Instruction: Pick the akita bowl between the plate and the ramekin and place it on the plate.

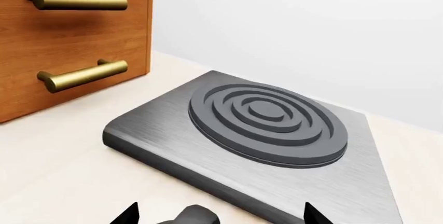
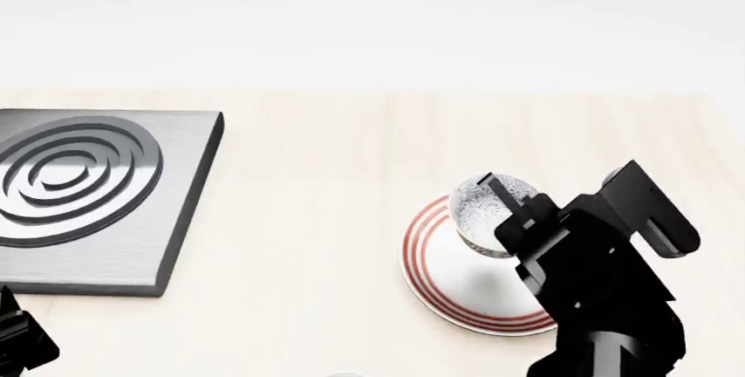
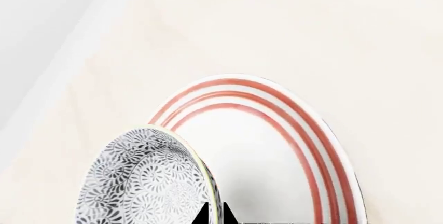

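Left wrist view: a brushed-metal hob slab (image 1: 207, 146) with rounded edges is lying on the pale matte counter (image 1: 55, 182), carrying a dark burner (image 1: 266, 123) of raised concentric rings. A wooden drawer front (image 1: 69, 42) with two brass bar handles is standing just beside it. Only the dark tips of the left gripper (image 1: 218, 216) are showing, spread wide with nothing between them.

Head view: the right gripper (image 2: 503, 207) is pinching the rim of the akita bowl (image 2: 483, 211), holding it tilted over the far edge of the plate (image 2: 437, 263). The black arm is hiding much of the plate's right side. Open counter is stretching between plate and hob.

Right wrist view: the bowl's speckled floral surface is facing the camera, cut off at the frame edge. The plate's glossy white face and red rings are lying below; whether bowl and plate are touching cannot be told.
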`<state>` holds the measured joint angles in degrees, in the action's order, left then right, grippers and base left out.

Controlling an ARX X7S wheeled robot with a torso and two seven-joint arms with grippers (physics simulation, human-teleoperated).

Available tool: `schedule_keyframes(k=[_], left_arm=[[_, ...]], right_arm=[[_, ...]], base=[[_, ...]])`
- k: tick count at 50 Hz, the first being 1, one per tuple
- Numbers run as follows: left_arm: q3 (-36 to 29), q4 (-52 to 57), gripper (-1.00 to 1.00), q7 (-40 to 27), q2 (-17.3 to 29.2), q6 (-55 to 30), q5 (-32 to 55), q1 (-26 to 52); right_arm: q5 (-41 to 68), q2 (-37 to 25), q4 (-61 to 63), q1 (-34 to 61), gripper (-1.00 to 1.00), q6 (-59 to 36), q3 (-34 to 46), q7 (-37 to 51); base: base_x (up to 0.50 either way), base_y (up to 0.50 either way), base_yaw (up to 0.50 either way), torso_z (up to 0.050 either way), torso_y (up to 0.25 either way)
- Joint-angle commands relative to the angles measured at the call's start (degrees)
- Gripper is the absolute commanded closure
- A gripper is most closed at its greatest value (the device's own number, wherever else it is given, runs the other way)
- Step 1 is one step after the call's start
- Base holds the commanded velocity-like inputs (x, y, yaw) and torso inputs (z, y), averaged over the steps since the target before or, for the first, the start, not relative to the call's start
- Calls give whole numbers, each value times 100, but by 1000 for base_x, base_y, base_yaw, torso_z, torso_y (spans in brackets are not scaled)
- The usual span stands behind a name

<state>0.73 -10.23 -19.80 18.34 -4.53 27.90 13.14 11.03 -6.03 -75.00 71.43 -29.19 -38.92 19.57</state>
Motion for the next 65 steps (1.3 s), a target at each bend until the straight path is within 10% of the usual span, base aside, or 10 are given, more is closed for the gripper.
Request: schedule_keyframes(k=[1,37,38,65], left_arm=[[-6,30,-100,-13,19,-13,21,-11],[-47,-4,-100,-35,28,42,32,-9],[-50,-2,-100,-36,29,34,34,-3],[-70,-19,-100,-53,47,48,60,4]], right_arm=[[-432,46,4,-26,100,58,-635,-98],[-1065,67,4,-114,100,-34,-906,-286],[-1071,64,4,-118,-100,-33,-902,-288],[-1248,48,13,-22,-100,168,-505,-621]], base=[[0,0,0,0,0],[0,0,0,0,1],[0,0,0,0,0],[0,0,0,0,0]])
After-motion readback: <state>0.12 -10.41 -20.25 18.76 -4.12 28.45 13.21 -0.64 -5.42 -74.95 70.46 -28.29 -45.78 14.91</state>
